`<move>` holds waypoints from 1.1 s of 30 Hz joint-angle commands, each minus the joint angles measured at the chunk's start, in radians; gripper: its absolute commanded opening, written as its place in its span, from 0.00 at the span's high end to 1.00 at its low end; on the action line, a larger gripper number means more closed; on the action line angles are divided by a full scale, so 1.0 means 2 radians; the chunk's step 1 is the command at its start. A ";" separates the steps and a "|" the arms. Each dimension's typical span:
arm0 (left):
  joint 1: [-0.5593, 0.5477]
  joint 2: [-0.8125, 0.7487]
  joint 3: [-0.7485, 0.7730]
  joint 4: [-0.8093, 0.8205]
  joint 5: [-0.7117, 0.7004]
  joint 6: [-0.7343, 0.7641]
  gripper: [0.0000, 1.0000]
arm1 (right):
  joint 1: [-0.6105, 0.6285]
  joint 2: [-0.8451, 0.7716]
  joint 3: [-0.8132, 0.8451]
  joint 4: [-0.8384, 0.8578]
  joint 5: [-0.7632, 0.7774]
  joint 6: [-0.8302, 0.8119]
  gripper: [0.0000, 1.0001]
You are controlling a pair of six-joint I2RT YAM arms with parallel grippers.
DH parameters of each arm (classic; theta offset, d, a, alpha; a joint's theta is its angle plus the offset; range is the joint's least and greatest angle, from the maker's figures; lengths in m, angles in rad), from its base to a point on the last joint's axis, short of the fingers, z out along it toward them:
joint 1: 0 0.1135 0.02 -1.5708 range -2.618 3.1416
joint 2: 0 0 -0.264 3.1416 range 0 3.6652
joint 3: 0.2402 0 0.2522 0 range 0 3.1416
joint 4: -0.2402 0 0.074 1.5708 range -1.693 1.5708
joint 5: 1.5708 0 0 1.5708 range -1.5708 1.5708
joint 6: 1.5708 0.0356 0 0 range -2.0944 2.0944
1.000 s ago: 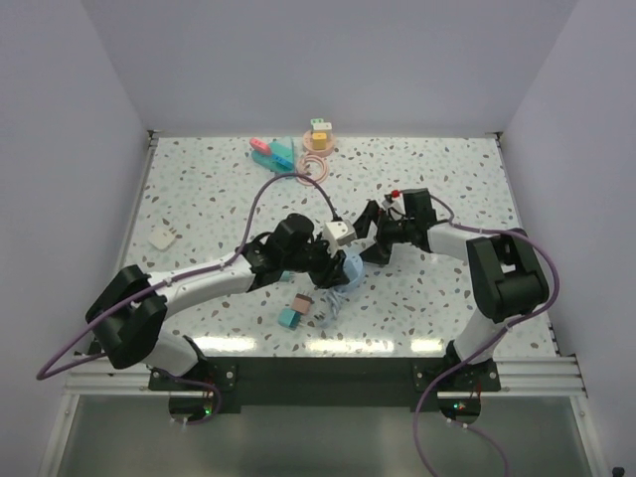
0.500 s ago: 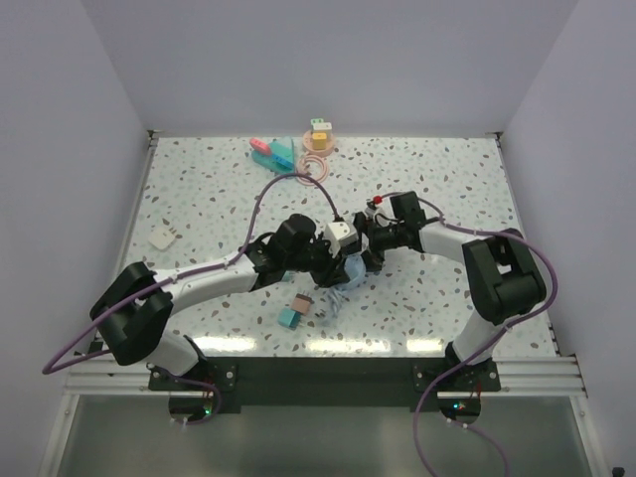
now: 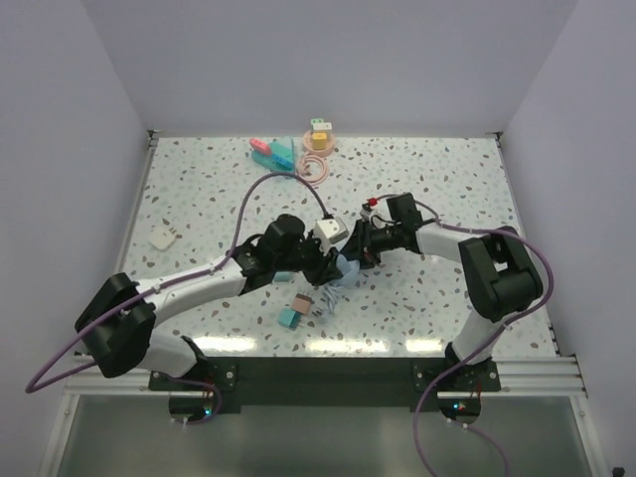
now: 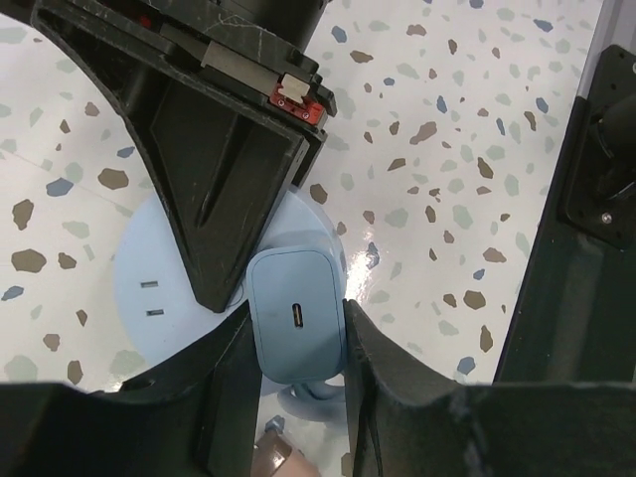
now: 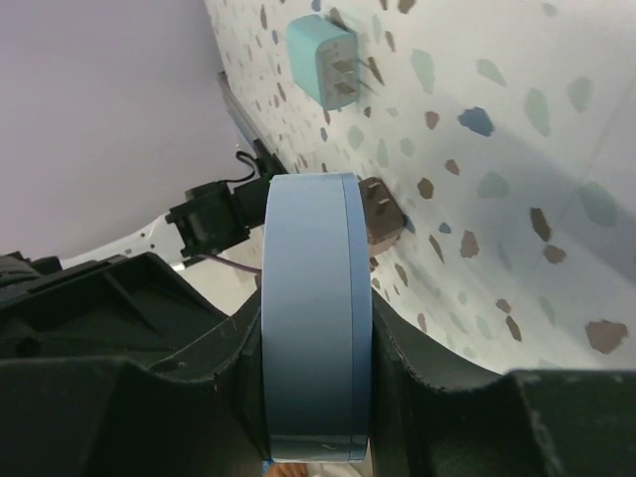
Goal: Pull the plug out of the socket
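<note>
Centrally in the top view, above the table, clamped left gripper on the blue plug, touching the rim of the round blue socket. Pinched that socket edge-on in right gripper, mid-frame; could not tell whether plugged in.

Reaches in from 7 o'clock with the left arm folded and pinches the plug in the left gripper. Folds the right arm from 5 o'clock, elbow at 3 o'clock, and clamps the socket edge-on in the right gripper.
</note>
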 commanded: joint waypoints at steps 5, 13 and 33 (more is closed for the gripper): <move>0.086 -0.140 -0.050 0.139 0.021 -0.046 1.00 | 0.001 0.047 0.023 -0.001 -0.008 -0.019 1.00; 0.093 -0.143 -0.047 0.027 0.008 -0.018 1.00 | -0.005 0.031 0.053 0.014 -0.012 0.007 1.00; 0.094 -0.042 -0.129 -0.066 -0.088 -0.122 0.74 | -0.102 0.137 0.272 0.011 0.151 0.094 1.00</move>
